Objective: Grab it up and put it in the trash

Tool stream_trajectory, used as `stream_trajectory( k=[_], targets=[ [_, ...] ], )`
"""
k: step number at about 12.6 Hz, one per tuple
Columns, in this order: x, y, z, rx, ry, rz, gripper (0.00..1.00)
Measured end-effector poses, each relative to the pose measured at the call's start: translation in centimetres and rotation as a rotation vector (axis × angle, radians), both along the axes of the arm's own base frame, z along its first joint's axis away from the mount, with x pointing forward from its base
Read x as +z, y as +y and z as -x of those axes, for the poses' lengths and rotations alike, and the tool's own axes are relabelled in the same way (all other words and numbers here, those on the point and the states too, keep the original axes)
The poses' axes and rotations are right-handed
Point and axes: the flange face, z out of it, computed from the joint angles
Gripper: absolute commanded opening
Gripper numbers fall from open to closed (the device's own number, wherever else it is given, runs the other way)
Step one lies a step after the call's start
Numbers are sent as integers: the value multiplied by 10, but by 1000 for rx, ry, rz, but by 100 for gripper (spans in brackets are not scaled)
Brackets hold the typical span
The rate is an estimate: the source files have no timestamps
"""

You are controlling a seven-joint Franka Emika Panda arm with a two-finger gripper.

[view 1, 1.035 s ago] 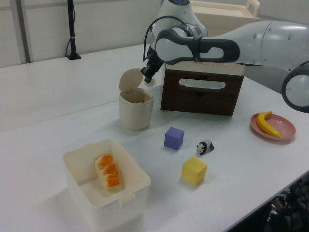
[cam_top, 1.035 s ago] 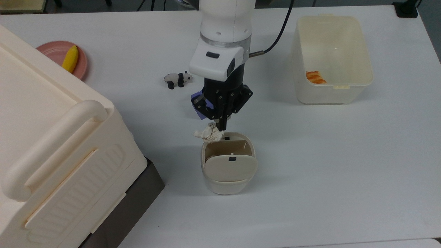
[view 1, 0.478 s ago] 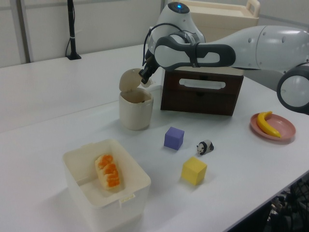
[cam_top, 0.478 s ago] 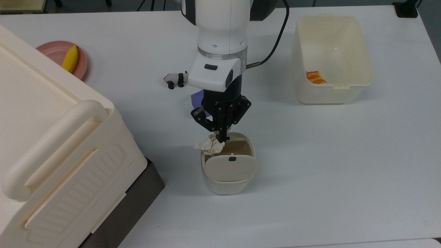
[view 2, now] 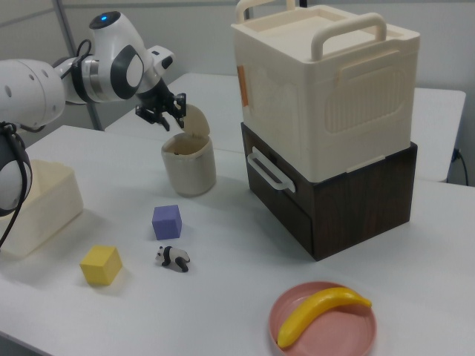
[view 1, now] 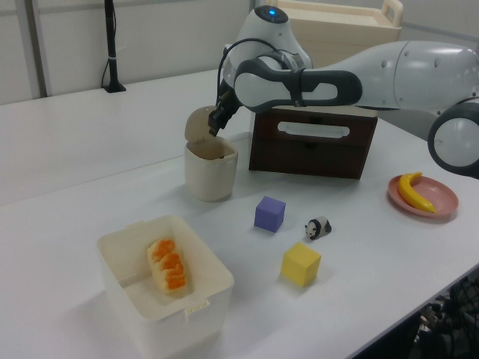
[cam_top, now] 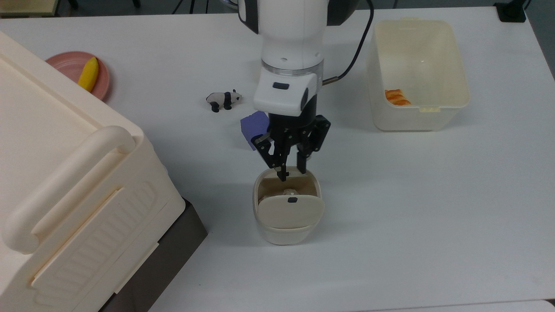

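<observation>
The gripper (cam_top: pixel 292 172) hangs with fingers (cam_top: pixel 282 173) spread and empty just above the beige swing-lid bin (cam_top: pixel 287 225), where the paper wad (cam_top: pixel 288 191) lies below them, mostly hidden by the flap (cam_top: pixel 291 209).

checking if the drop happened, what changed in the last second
The gripper opened its fingers and let go of the paper wad, which was pinched at the trash bin's rim and now lies inside under the flap lid. The arm shifted toward the top view's right. The panda figure, purple cube and tub stayed put.
</observation>
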Motion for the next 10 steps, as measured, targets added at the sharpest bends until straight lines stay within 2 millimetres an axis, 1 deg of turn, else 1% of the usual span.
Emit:
stream_trajectory(
  k=[2, 4, 6, 7, 8, 10],
  targets=[
    [-4, 6, 0, 9, 6, -1, 100],
    [-6, 6, 0, 8, 8, -2, 100],
    [8, 5, 3, -29, 0, -16, 100],
    [23, 3, 12, -68, 36, -9, 100],
    [42, 0, 25, -104, 84, 9, 100],
    [72, -9, 54, -164, 182, 54, 100]
  ],
)
